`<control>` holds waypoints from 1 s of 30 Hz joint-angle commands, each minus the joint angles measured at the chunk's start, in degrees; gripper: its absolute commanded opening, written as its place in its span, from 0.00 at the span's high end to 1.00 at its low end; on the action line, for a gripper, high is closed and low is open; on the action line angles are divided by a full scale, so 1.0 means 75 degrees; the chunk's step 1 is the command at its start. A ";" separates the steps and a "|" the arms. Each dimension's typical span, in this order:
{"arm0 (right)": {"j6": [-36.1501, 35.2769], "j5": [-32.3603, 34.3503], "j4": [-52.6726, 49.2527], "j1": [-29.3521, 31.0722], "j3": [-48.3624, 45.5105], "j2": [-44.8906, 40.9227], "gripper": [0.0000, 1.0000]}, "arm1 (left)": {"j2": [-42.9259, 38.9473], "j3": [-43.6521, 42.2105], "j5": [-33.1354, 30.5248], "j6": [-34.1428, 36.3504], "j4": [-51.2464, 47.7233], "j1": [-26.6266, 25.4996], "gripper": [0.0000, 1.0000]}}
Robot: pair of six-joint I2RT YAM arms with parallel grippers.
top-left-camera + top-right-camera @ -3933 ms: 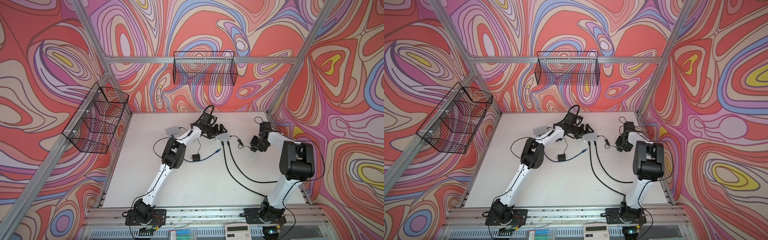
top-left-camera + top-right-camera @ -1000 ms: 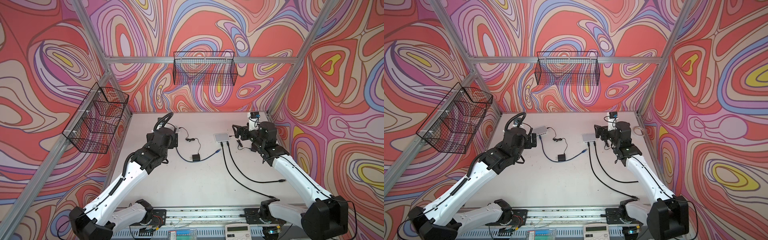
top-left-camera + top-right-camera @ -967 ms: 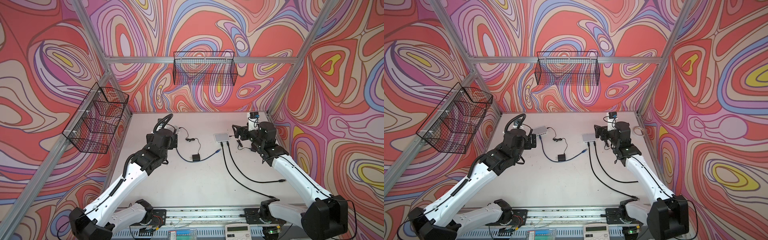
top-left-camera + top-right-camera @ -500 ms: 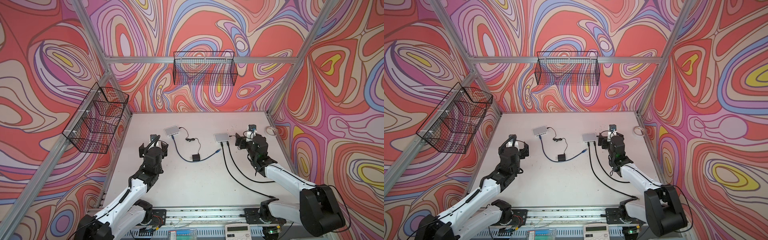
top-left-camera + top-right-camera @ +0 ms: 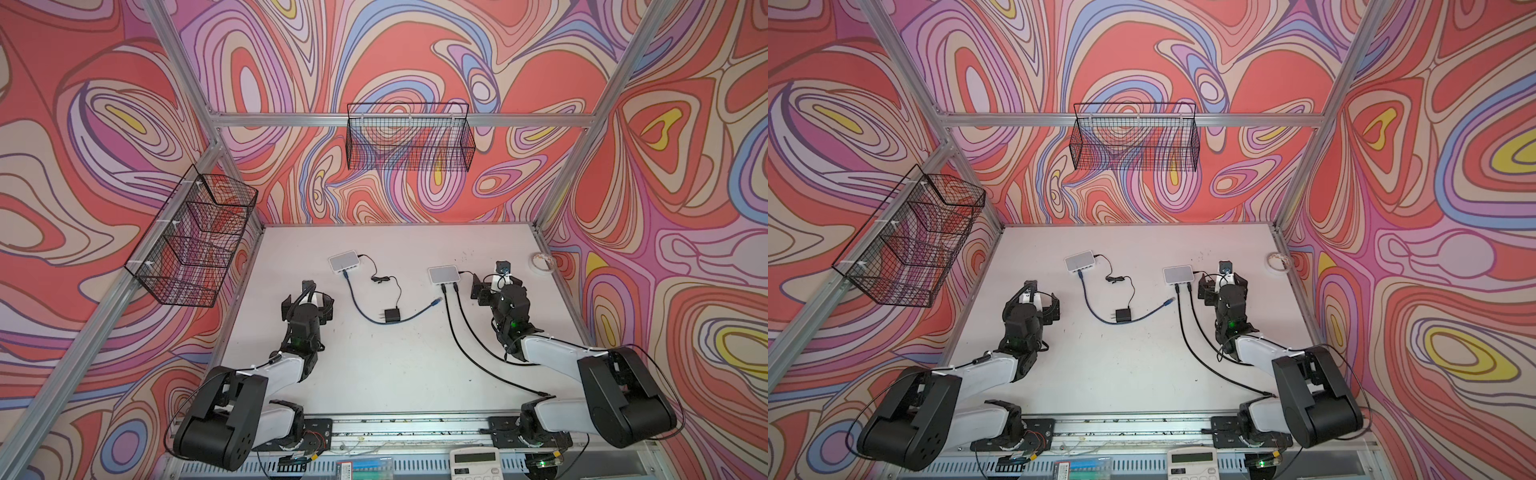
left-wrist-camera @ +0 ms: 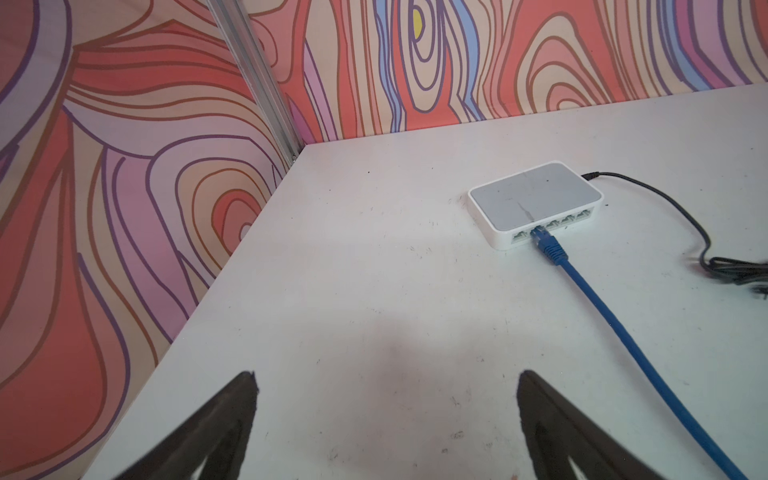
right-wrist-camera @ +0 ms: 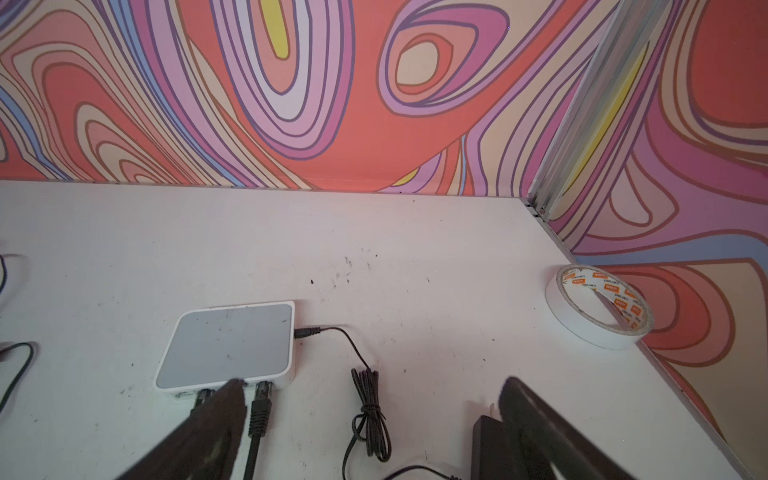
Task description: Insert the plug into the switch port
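Already, blue plug [image 6: 548, 246] in the white switch [image 6: 534, 197].

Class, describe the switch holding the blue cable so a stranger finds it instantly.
On the white table, two white switches lie near the back. Take the left switch: only it has a blue cable plugged in; the right switch carries black cables.

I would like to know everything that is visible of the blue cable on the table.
The blue cable is thin, round and looks rubbery. One end, with a ribbed blue boot, sits plugged into a front port of the white switch. It lies slack on the table, curves close past the black adapter, and its other plug rests free.
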 commanded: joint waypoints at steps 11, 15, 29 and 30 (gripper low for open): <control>0.0119 -0.1031 0.2900 -0.1191 -0.0891 0.1250 0.02 | 0.1183 0.0030 0.0076 0.0206 0.1924 0.0271 0.00; 0.0112 -0.1303 0.4252 -0.1334 -0.1370 0.1691 0.02 | 0.1608 0.0133 0.0090 0.0287 0.2194 0.0281 0.00; 0.0228 -0.1259 0.2529 -0.1463 -0.0010 0.2574 0.02 | 0.1625 -0.0095 0.0169 0.0077 0.2547 0.0423 0.00; 0.0282 -0.1170 0.2153 -0.1474 0.0208 0.2603 0.02 | 0.1635 -0.0132 0.0190 0.0078 0.2608 0.0423 0.00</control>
